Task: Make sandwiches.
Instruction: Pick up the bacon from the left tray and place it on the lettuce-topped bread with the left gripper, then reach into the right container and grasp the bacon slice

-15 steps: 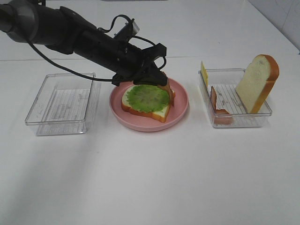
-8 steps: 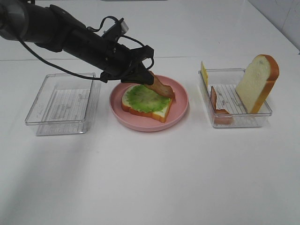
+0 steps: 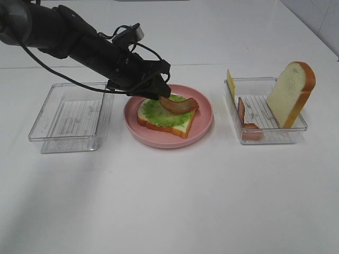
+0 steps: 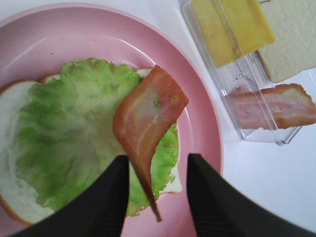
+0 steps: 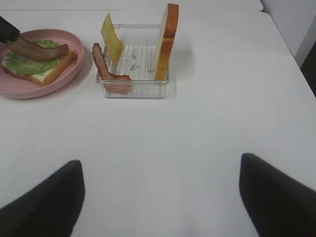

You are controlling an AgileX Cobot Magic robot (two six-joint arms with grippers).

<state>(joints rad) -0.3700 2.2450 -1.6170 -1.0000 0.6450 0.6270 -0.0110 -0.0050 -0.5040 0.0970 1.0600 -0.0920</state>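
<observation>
A bread slice covered with a green lettuce leaf lies on the pink plate. A bacon strip lies across the lettuce, one end rising toward my left gripper. In the left wrist view the jaws of the left gripper stand apart, and the thin tail of the bacon lies loose between them. My right gripper is open and empty over bare table, away from the food. It is out of the exterior view.
A clear tray on the right holds an upright bread slice, a yellow cheese square and a second bacon strip. An empty clear tray stands left of the plate.
The left gripper has swung the bacon down from hanging beside the sandwich to lying across the lettuce. Its jaws now stand apart around the strip's end.
</observation>
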